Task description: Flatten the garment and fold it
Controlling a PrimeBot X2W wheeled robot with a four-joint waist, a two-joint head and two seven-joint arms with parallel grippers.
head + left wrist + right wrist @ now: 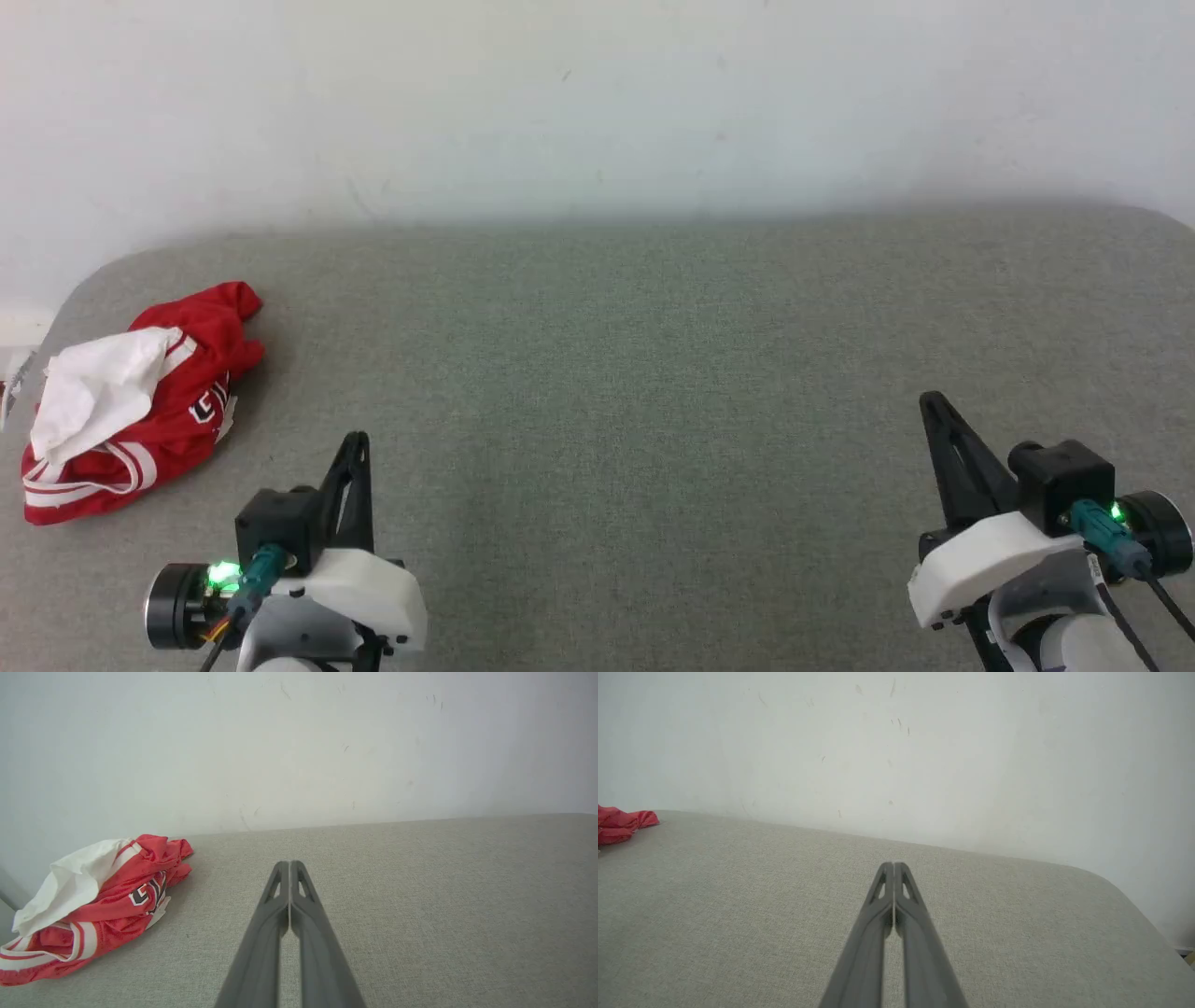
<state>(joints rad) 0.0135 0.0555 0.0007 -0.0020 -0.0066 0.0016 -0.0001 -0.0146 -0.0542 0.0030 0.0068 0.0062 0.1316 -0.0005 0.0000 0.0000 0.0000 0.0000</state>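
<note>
Over at far-left edge of grey surface (607, 392), garment (177, 411) sits bunched, white sleeve on top. Left gripper (357, 439) and right gripper (930, 401) both pinched together, empty. Tip: open left, grab loose edge (hem maybe, hard to tell), drag toward middle first.

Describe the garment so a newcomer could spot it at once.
Find the grey surface below the white wall and follow it to its far left corner. The garment lies there in a crumpled heap, left of the left gripper. It is bright red and white with striped trim, against plain grey.
</note>
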